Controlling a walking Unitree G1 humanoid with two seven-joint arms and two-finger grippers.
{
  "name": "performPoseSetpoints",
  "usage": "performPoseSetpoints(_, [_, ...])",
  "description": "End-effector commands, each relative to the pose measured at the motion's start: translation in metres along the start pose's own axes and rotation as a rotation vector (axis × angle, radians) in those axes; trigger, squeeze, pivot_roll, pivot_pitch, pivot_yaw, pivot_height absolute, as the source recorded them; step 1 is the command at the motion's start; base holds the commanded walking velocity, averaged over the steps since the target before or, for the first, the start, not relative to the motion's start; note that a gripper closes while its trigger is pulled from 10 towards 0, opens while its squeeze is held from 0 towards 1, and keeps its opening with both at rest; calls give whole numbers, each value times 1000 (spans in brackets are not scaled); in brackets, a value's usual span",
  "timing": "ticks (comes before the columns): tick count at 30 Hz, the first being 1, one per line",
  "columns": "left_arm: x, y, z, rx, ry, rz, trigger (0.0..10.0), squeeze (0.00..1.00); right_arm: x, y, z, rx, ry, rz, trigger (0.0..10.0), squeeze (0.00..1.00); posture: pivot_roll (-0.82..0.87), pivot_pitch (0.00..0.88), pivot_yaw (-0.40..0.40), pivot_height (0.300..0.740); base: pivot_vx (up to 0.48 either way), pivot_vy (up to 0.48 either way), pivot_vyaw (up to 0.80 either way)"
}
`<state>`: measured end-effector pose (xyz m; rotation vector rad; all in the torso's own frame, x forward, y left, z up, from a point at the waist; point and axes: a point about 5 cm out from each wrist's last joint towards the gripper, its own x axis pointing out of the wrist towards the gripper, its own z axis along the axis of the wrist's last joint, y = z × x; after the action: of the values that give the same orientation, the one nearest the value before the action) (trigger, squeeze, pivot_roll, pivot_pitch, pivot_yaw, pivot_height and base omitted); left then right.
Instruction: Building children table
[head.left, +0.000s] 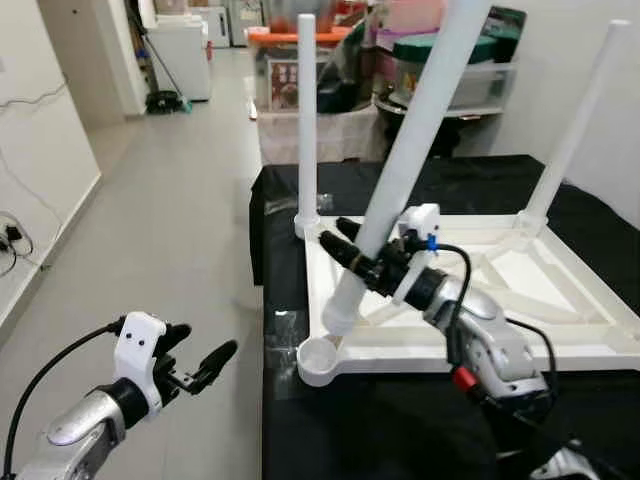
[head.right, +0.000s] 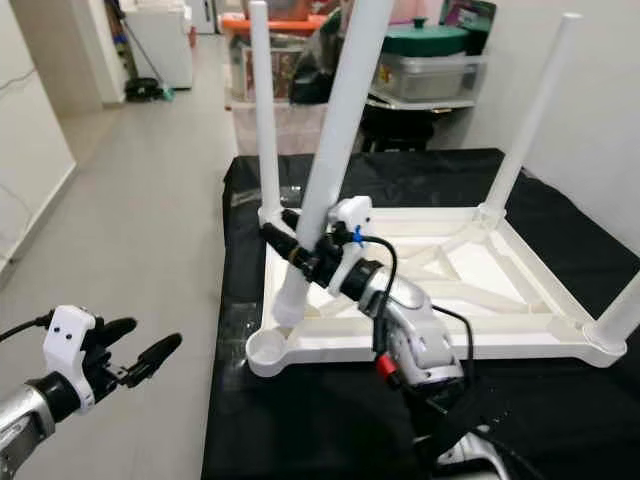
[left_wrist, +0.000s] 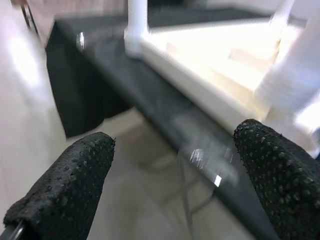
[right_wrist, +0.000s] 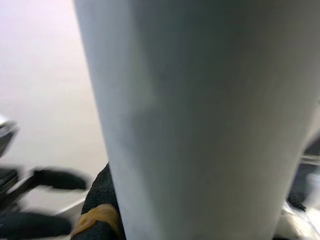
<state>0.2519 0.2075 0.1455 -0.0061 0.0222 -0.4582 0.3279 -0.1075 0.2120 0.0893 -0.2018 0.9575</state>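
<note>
— Where's the loose white table leg?
— Clamped in the right gripper, tilted, its foot in the air above the upturned white tabletop just beside the empty corner socket.
— The left gripper?
— Fingers spread, holding nothing, over the floor left of the black-covered table.

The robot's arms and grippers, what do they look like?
Both arms are silver metal. Each gripper, left gripper and right gripper, has two long black fingers with dotted pads, a white plastic wrist housing and black cables. The right arm shows a red connector.
</note>
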Motion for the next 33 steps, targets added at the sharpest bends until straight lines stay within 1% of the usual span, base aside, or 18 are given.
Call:
performPoseSetpoints(1, [2,-4,4,-29,-20,-19,10000,0,1,7,0,0,-12,41,0,0,98,0,-23,740,0,0,0])
performPoseSetpoints(2, [2,-4,4,-29,-20,-19,10000,0,1,7,0,0,-12,41,0,0,98,0,-23,740,0,0,0])
performPoseSetpoints(4, [5,-10,6,-49,-34,-47,10000,0,2,10,0,4,-14,61,0,0,97,0,-22,740,0,0,0])
performPoseSetpoints(6, [6,-16,6,-46,-31,-75,10000,0,2,12,1,-1,-10,81,0,0,91,0,-19,740,0,0,0])
performPoseSetpoints(8, [6,-18,5,-43,-28,-78,10000,0,1,12,1,-4,-7,87,0,0,89,0,-19,740,0,0,0])
performPoseSetpoints(11, [3,-17,3,-53,-19,-61,10000,0,-5,10,-2,-16,18,91,0,0,89,0,-23,740,0,0,0])
performPoseSetpoints(15, [0,-21,2,-69,-14,-82,10000,0,-6,10,-5,-9,30,96,0,0,89,0,-23,740,0,0,0])
performPoseSetpoints(16, [-2,-24,1,-73,-7,-95,10000,0,-7,13,-7,-1,39,108,0,0,89,0,-23,740,0,0,0])
performPoseSetpoints(23, [-5,-24,0,-81,1,-85,10000,0,-8,19,-14,15,55,137,0,0,97,0,-28,740,0,0,0])
performPoseSetpoints(28, [-7,-22,0,-82,3,-76,10000,0,-4,24,-20,30,66,165,0,0,110,0,-34,740,0,0,0])
performPoseSetpoints(33, [-11,-20,0,-81,12,-66,10000,0,0,28,-25,25,81,201,0,0,115,0,-38,740,0,0,0])
